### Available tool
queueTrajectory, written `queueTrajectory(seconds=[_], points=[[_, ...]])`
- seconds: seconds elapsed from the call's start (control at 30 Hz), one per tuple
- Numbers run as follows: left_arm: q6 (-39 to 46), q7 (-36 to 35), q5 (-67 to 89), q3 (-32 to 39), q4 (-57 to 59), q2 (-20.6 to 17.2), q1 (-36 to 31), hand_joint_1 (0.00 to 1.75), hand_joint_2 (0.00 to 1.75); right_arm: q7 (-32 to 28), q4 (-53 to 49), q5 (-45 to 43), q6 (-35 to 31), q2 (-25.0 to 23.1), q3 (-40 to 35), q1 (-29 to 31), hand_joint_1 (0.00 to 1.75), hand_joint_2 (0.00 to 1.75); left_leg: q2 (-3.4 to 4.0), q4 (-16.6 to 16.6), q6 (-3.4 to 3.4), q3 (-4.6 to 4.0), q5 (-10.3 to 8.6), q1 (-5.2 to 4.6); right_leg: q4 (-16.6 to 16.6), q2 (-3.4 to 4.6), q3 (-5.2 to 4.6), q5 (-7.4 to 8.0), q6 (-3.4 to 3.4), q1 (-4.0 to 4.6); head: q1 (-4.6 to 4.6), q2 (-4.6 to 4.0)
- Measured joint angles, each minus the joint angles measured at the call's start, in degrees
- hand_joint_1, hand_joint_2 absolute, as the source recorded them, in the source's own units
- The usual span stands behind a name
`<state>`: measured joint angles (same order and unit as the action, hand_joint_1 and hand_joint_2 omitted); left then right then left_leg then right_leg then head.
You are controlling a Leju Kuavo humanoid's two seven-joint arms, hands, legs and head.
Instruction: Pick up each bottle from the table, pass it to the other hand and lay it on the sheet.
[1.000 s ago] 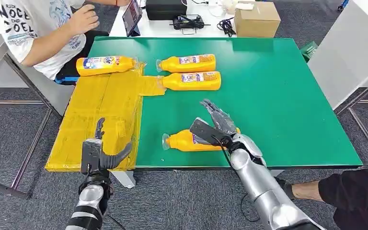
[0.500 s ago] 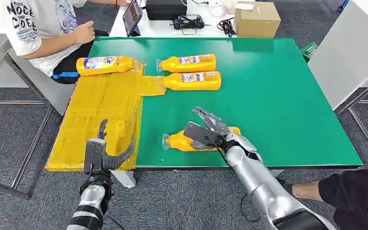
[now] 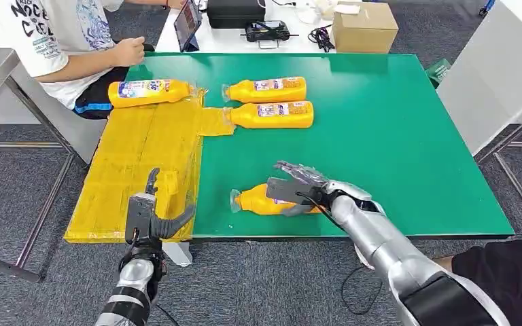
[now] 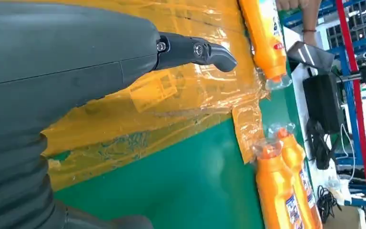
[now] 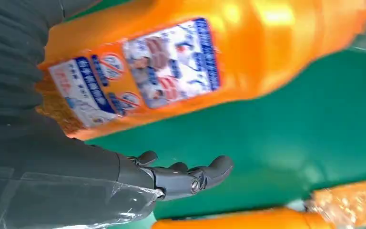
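I stand in a lab or office test room: grey carpet tiles (image 3: 258, 285), a green-topped desk (image 3: 394, 136) on a metal frame, a white desk (image 3: 245, 42) with a tablet (image 3: 187, 22), cables (image 3: 321, 35), a cardboard box (image 3: 364, 27), and a seated person (image 3: 61, 47).

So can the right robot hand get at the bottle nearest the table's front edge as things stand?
Probably yes. The right robot hand sits over that bottle with fingers spread, nothing lies between them, and the green table around it is bare. A closed grip isn't visible yet.
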<state>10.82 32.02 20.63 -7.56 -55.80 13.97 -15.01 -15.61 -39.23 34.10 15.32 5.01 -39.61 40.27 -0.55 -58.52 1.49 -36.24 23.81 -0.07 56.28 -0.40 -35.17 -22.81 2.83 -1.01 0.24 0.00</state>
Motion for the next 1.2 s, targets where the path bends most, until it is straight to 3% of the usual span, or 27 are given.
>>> queueTrajectory(seconds=[0.5, 0.93, 1.2], points=[[0.1, -0.3, -1.0, -0.8, 0.8, -0.1, -0.1, 0.00, 1.75, 3.0, -2.1, -5.7, 3.2, 6.7, -9.1, 1.7, 0.00, 1.75, 0.00, 0.0, 0.00, 0.00, 0.00, 0.00, 0.0, 0.00, 0.00, 0.01, 0.01, 0.00, 0.00, 0.00], [0.1, -0.5, -1.1, -0.8, 0.8, -0.1, 0.0, 0.00, 1.75, 3.6, -2.1, -5.7, 2.6, 7.0, -9.9, 1.7, 0.00, 1.75, -0.01, 0.0, 0.00, 0.00, 0.00, 0.00, 0.0, -0.01, 0.01, 0.01, 0.01, 0.00, 0.00, 0.00], [0.2, -1.0, -1.0, -0.9, 0.8, -0.1, 0.4, 0.00, 1.75, 6.8, -1.2, -0.8, 0.1, 7.0, -15.6, 2.3, 0.00, 1.75, 0.01, 0.0, 0.00, 0.01, 0.00, 0.01, 0.0, 0.01, 0.01, 0.01, 0.01, 0.00, 0.00, 0.00]])
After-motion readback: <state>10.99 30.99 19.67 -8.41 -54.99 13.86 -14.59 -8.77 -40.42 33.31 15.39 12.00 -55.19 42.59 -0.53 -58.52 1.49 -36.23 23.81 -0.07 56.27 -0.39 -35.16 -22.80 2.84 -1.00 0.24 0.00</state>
